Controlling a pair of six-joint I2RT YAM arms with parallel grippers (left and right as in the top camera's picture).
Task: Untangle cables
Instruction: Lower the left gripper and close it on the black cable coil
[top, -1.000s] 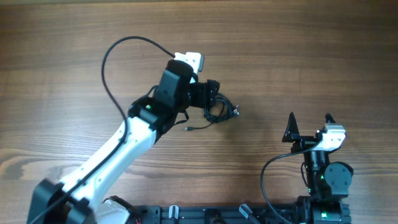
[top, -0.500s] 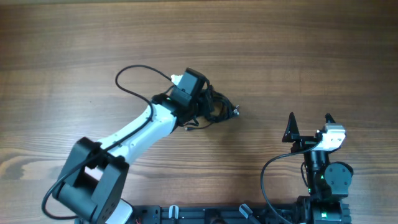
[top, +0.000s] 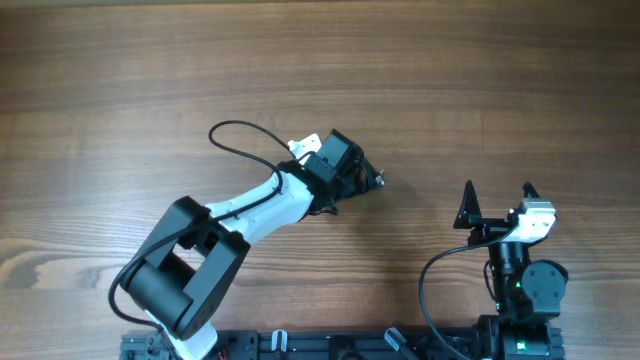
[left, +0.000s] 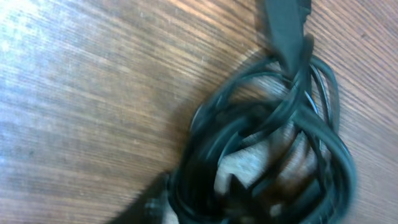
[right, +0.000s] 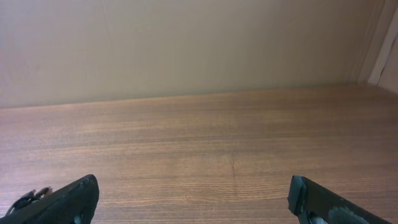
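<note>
Lying on the table (top: 120, 80): the cables (top: 373, 181) are sitting as one knotted black bundle just right of centre in the overhead view. They are mostly hidden under the left wrist, with only a small part peeking out on the right.
Left arm (top: 255, 205): it is stretching from the lower left of the overhead frame up toward the centre, its wrist hanging right over the bundle.
Left gripper (top: 355, 176): it is straddling the bundle. In the blurred wrist view one dark part of the bundle is showing at the top right and another dark shape at the bottom left, with loops lying between them. I cannot tell whether the jaws are pinching a cord.
Bundle close up: loops are crossing and overlapping, filling the right half of the left wrist view on the wood grain.
Right gripper (top: 497, 190): it is sitting in the lower right of the overhead frame, well apart from the cables, with its jaws spread wide and holding nothing.
</note>
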